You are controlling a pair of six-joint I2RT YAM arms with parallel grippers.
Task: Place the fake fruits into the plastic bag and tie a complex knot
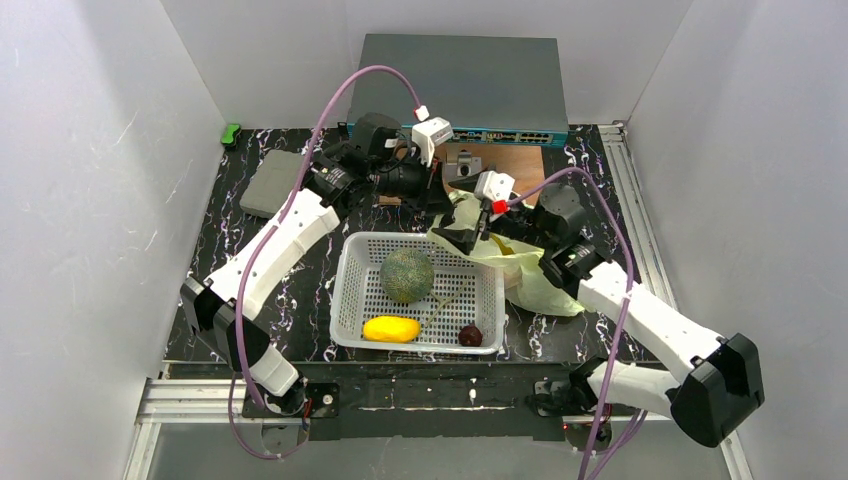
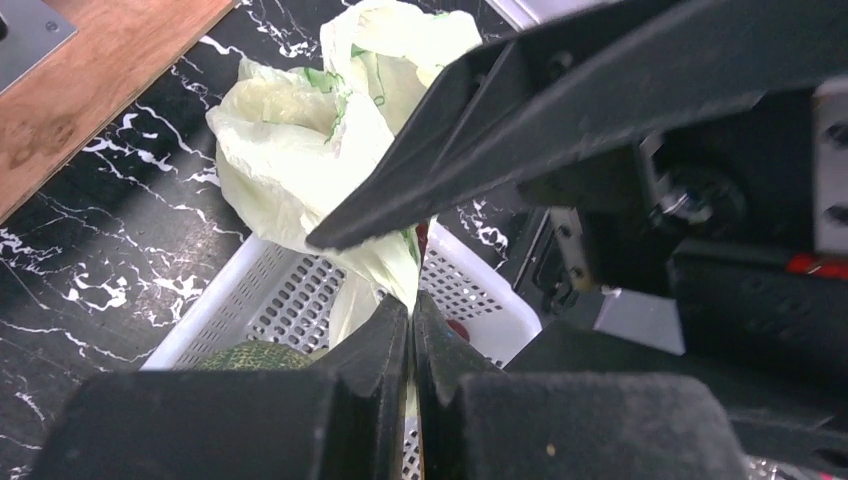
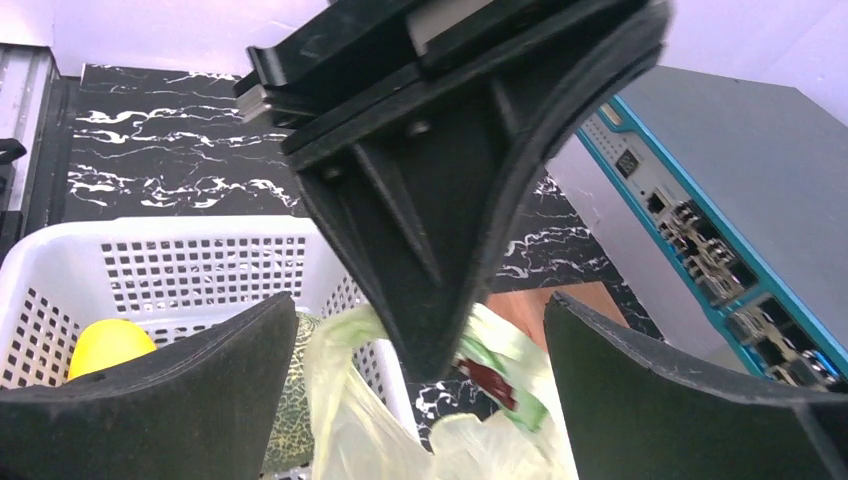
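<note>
On the black marble table (image 1: 212, 245), your left gripper (image 2: 412, 322) is pinching the plastic bag (image 1: 545, 290) at the far right corner of the white basket (image 1: 349, 290); your right gripper (image 3: 420, 305) is hanging wide open just beside it.

I am looking at a pale-green crinkly plastic bag (image 1: 545, 290), a green netted plastic melon (image 1: 407, 275), a white perforated basket (image 1: 352, 290) and a black white-veined tabletop (image 1: 225, 215).

The plastic bag (image 2: 290, 150) is looking thin, crinkly and translucent. The basket (image 1: 352, 300) is showing white perforated plastic, the melon (image 1: 407, 275) rough netted skin, the mango (image 1: 391, 329) smooth gloss, the desk (image 2: 100, 250) smooth marbling.
</note>
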